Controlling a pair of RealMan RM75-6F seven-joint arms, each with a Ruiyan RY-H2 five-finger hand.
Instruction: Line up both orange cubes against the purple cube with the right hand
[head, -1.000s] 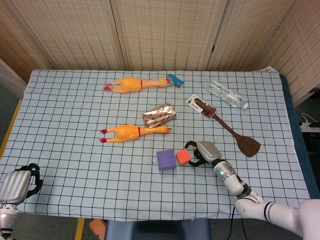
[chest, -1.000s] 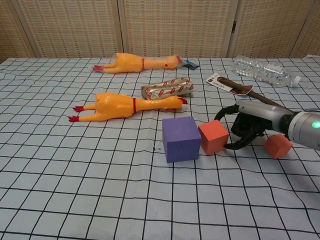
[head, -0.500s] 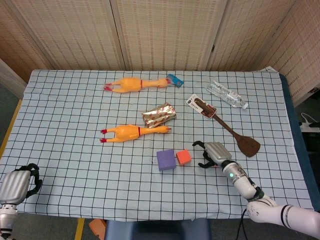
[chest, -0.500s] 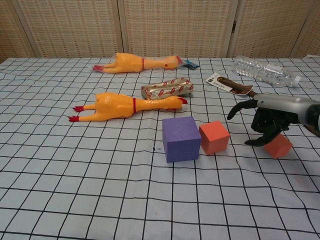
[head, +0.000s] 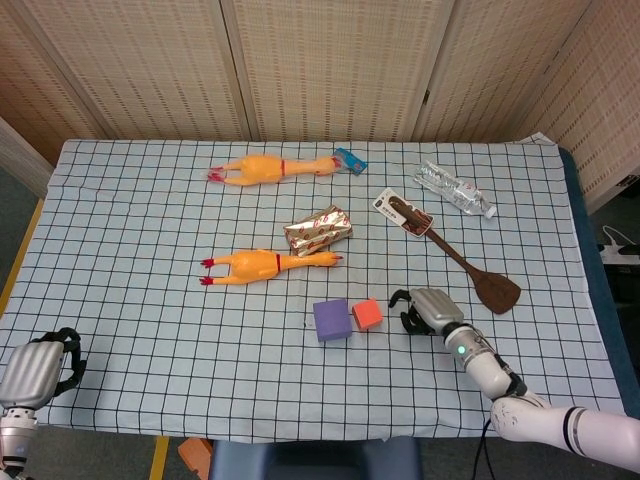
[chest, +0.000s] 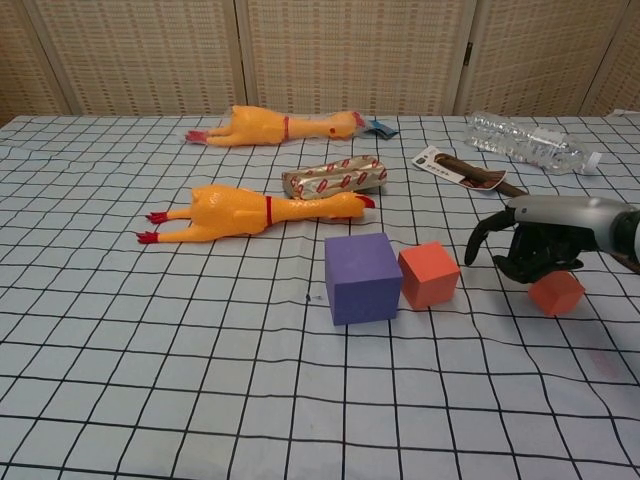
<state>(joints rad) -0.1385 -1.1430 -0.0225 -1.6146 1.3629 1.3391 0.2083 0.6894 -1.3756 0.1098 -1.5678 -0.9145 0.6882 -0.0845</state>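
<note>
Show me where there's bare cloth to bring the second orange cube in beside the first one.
Bare cloth lies between the first orange cube and the right hand, and all along the near side in front of the purple cube. Behind the cubes it is crowded: chicken, foil packet, spatula. The second orange cube sits at the hand.

Bright even light, soft shadows, sharp

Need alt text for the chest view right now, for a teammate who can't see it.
The right hand hovers over the second orange cube; the first orange cube already sits against the purple cube.
</note>
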